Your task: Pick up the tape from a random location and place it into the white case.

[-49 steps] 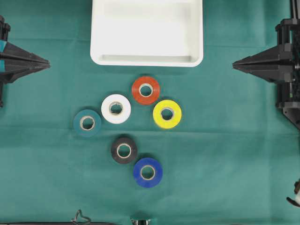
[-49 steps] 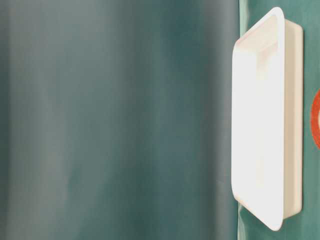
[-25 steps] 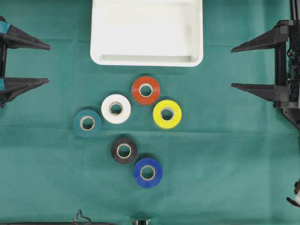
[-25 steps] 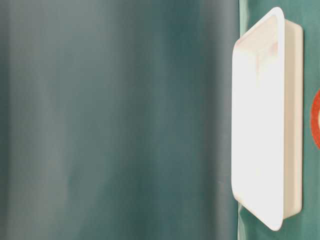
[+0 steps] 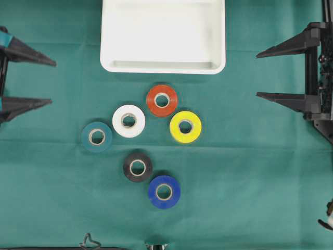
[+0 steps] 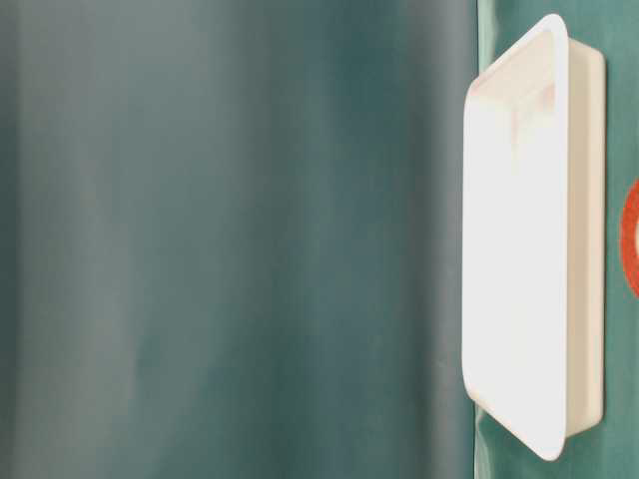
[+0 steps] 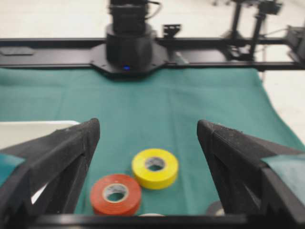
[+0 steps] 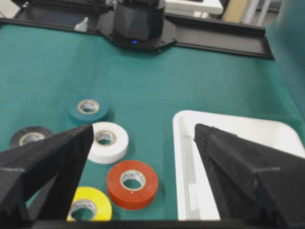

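Observation:
Several tape rolls lie flat on the green cloth: red, yellow, white, teal, black and blue. The white case sits just beyond the red roll and holds nothing; it also fills the right of the table-level view. My left gripper is open at the left edge, far from the rolls. My right gripper is open at the right edge. The left wrist view shows its open gripper with the yellow and red rolls ahead. Through the open right gripper I see the red roll and the case.
Each wrist view shows the opposite arm's black base on a black rail at the cloth's far edge. A small wire clip lies at the front edge. Green cloth stretches between each gripper and the rolls.
Both grippers went from shut to wide open. The left one has since shifted slightly. The rolls and the case have not moved.

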